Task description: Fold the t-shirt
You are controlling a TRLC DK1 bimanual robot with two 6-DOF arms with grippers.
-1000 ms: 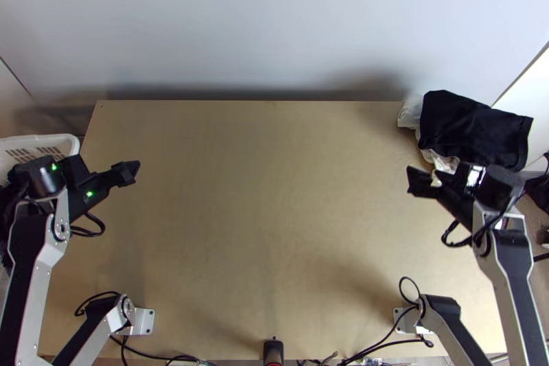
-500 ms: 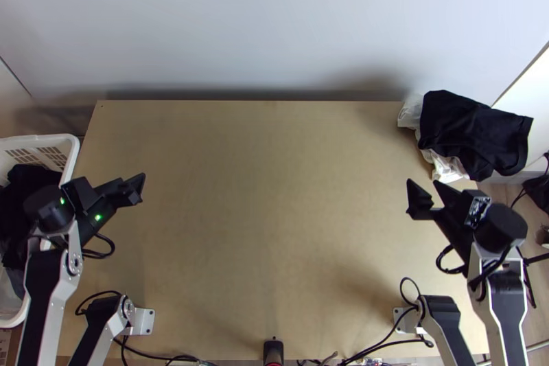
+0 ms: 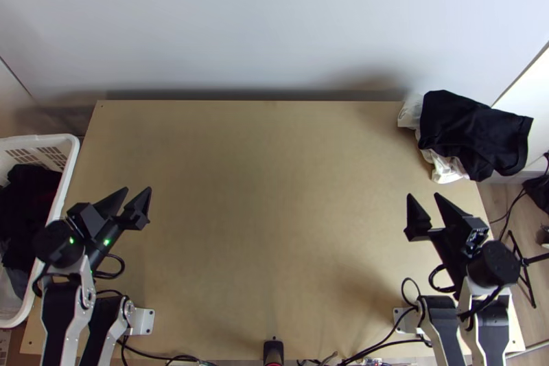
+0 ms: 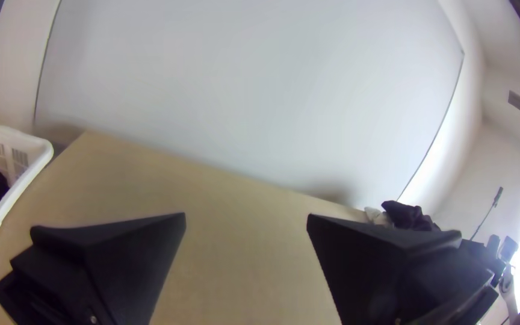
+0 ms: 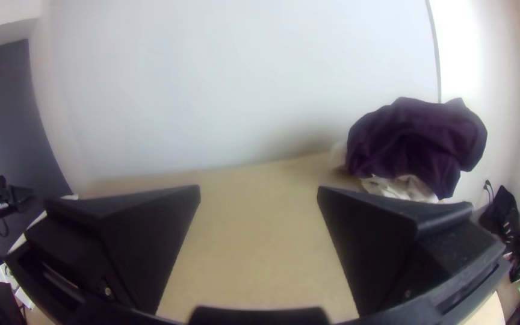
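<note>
My left gripper and right gripper are hanging released and empty, mid-left and mid-right. Dark cloth, probably the t-shirt, is lying over white cloth, upper right. I'm judging folding finished; parking is coming next.

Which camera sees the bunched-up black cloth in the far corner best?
The top view, because it shows the black cloth from above with nothing in front, lying over something white. The right wrist view shows its folds from lower down. The left wrist view shows it small, partly hidden by the left gripper.
</note>
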